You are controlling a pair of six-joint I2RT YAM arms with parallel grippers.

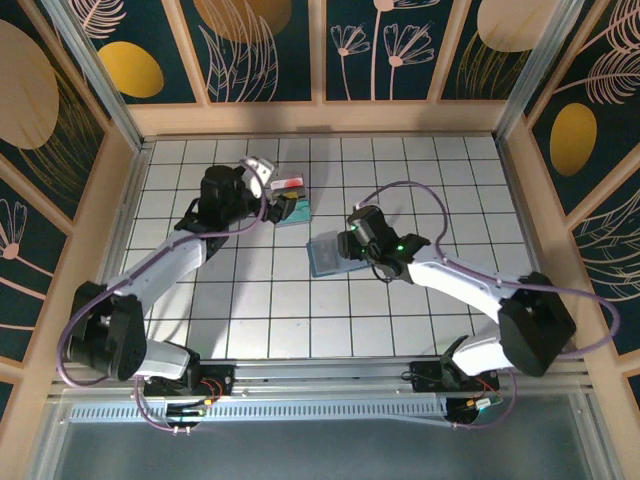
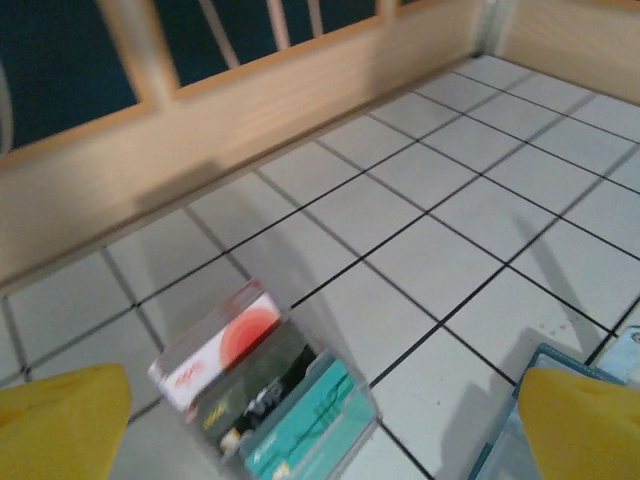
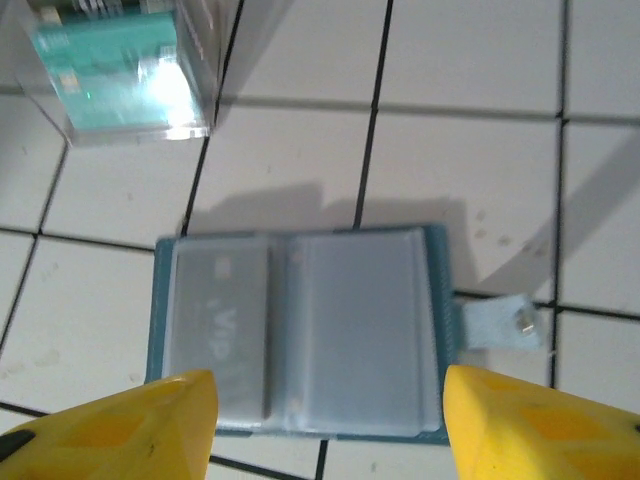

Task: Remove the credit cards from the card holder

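Card holder (image 3: 300, 330) unfolded, long axis crosswise, tab (image 3: 497, 325) rt-ward; right claw (image 3: 325, 410) & left claw (image 2: 320, 420) agape, empty.

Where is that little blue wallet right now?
In the overhead view the wallet lies open mid-table at the right tool, with the clear box just beyond it, toward the left arm.

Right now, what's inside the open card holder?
In the card holder, one sleeve holds a grey card marked VIP. The other sleeve is cloudy; a card there can't be made out.
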